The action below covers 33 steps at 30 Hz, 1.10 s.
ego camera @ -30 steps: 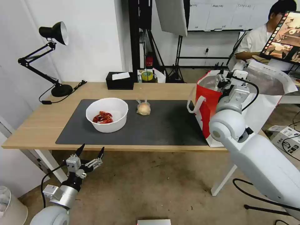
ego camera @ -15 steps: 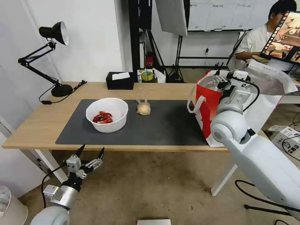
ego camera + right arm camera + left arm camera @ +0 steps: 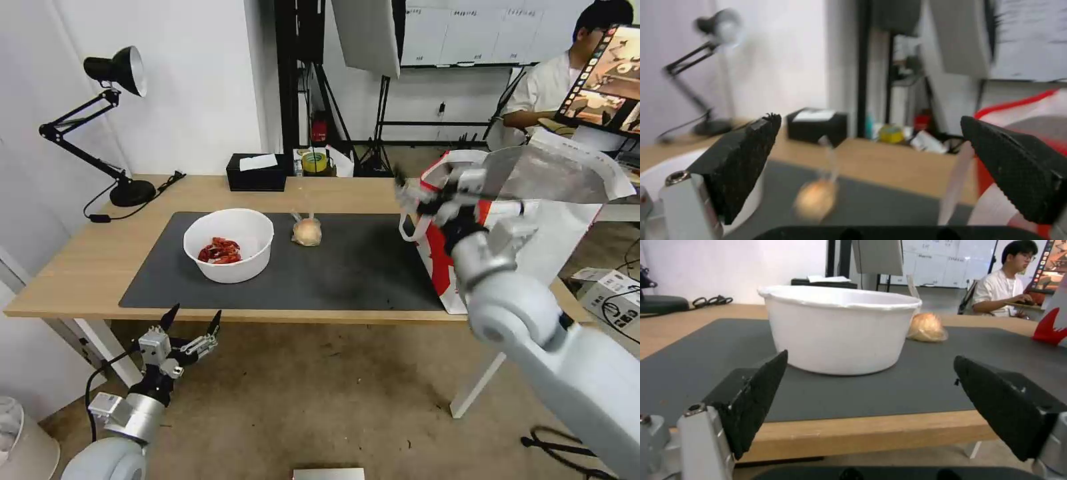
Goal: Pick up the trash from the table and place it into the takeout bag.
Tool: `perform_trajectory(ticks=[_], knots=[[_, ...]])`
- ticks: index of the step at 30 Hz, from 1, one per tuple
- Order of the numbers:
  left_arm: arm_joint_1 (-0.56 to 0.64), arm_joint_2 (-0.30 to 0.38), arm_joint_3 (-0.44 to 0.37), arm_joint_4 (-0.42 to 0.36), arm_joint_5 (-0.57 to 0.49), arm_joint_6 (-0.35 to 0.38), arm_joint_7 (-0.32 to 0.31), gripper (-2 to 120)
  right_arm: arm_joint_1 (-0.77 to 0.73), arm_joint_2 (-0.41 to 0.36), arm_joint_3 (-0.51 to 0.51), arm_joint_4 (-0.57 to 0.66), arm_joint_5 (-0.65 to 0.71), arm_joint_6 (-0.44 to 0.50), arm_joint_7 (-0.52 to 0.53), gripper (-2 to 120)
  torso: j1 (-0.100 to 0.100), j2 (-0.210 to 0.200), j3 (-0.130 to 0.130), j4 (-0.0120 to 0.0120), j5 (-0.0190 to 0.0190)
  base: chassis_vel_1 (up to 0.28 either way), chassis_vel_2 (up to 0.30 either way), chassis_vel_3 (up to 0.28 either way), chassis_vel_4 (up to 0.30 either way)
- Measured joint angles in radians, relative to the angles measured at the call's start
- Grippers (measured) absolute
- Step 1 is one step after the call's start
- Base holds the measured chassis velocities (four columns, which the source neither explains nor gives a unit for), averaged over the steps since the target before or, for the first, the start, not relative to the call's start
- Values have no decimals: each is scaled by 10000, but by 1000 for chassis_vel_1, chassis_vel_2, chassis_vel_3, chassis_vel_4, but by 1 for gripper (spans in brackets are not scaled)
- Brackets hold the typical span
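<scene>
I am taking the dark grey mat point(image 3: 333, 267) on the counter point(image 3: 80, 267) as my landmark. Left of it and back, a black desk lamp point(image 3: 123, 190) is standing on the bare wood. My left gripper point(image 3: 190, 320) is hovering just off the counter's near edge, just in front of the mat's left corner, jaws spread wide and holding nothing. On the mat's left part the white bowl point(image 3: 229, 245) is sitting upright with red shells inside; from the left wrist it is facing me straight on between the jaws point(image 3: 840, 330). Just right of the bowl, toward the mat's far edge, the small clear bag with the tan lump point(image 3: 307, 231) is lying. Behind the mat, a black tissue box point(image 3: 255, 172) is resting on the wood. My right gripper point(image 3: 427, 190) is hovering above the mat's right end, jaws spread and empty. The takeout bag point(image 3: 447, 247) is standing upright at the mat's right edge, mouth open.
</scene>
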Motion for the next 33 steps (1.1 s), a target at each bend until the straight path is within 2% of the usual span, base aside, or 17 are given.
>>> perform_trajectory(ticks=[2, 6, 8, 9, 11, 12, 15, 17, 19, 23, 25, 33], knots=[[3, -24, -22, -25, 0, -4, 0, 100, -834, -150, 373, 279, -120, 62, -573, 100, 0, 0, 0, 0, 1, 0, 0, 0, 0], [33, -66, -55, -52, 17, -21, 13, 100, -1896, -208, 822, 495, -527, 289, -880, 100, 0, 1, -1, 2, 0, 0, 0, 0, 0], [146, -98, -118, -127, 26, -30, 59, 100, -3342, -204, 1500, 570, -1145, 816, -1427, 100, 0, 0, 1, 0, 1, 0, 0, 0, 0], [146, -98, -118, -127, 26, -30, 59, 100, -3342, -204, 1500, 570, -1145, 816, -1427, 100, 0, 0, 1, 0, 1, 0, 0, 0, 0], [254, -136, -156, -152, 75, -57, 131, 100, -4668, -73, 2253, 545, -1647, 1579, -1913, 100, 0, 1, 0, 0, 1, 0, 0, 0, 0], [254, -136, -156, -152, 75, -57, 131, 100, -4668, -73, 2253, 545, -1647, 1579, -1913, 100, 0, 1, 0, 0, 1, 0, 0, 0, 0], [288, -228, -163, -127, 149, -95, 168, 100, -6294, 388, 2943, 154, -2579, 2913, -2462, 100, 0, 0, 0, 1, -1, 0, 0, 0, 0], [292, -240, -160, -104, 172, -102, 180, 100, -6561, 512, 2971, 25, -2898, 3225, -2500, 100, 0, 1, 0, -1, 0, 0, 0, 0, 0], [297, -275, -147, -18, 249, -117, 203, 100, -7358, 1133, 2905, -489, -4077, 4191, -2459, 100, -1, 0, 0, 0, 1, 0, 0, 0, 0], [333, -280, -155, 24, 313, -120, 195, 100, -7774, 1535, 2746, -778, -4573, 4602, -2398, 100, -1, 1, 0, -1, 0, 0, 0, 0, 0], [452, -284, -257, 99, 455, -111, 170, 100, -8067, 1984, 2513, -1159, -5050, 5107, -2351, 100, -1, 1, -1, -1, 0, 0, 0, 0, 0], [833, -461, -498, 200, 656, -201, 223, 100, -8051, 2282, 2124, -1482, -5312, 5308, -2286, 100, 0, 0, 0, 2, -1, 0, 0, 0, 0]])
